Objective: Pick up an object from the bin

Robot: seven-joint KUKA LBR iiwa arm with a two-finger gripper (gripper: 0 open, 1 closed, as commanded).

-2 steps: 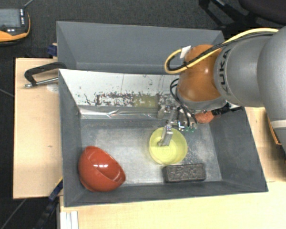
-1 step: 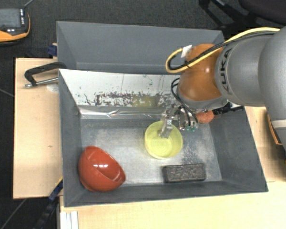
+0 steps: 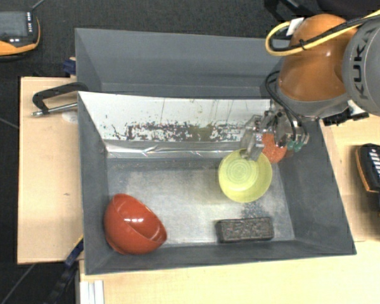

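You are looking down into a grey metal bin with sloping walls. At its near left corner a red bowl is lying tipped on its side, resting against the foot of the left wall. Right of centre, along the near wall, a dark grey rectangular block with a rough, speckled face is lying flat, well apart from the red bowl. Just behind that block a pale yellow bowl is sitting with a round, ringed face turned towards you. The gripper is hanging at the yellow bowl's far right rim, its tip overlapping that edge, near where the floor meets the bin's back and right walls. You cannot tell from here whether the gripper is spread, pressed together or pinching the rim. A small orange-red piece is showing just beside the gripper, touching the bowl's upper right edge; whether it belongs to the robot or to the bin is unclear. Further right, the arm's orange cover is leaning in over the bin's right rim.
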